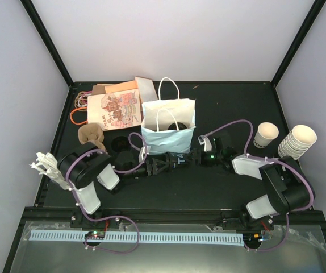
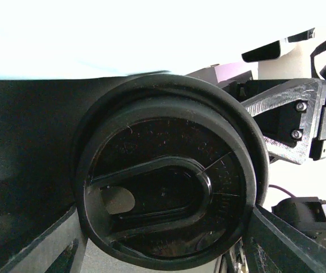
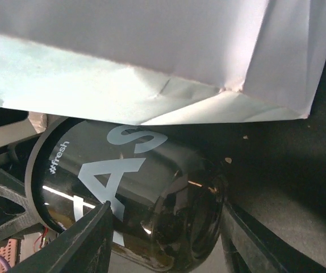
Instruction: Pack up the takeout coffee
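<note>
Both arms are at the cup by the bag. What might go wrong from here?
The cup lies on its side between the left gripper and right gripper; if either lets go early it may drop or roll. The left fingers flank the lid; squeezing there might pop it off. The bag stands close behind and could get knocked.

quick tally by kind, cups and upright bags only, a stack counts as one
takeout coffee, black lid: 2
single lidless cream cup: 1
stack of lidless cream cups: 1
upright white paper bag: 1
total: 5
dark discs left of the bag: too dim to tell, not counted
</note>
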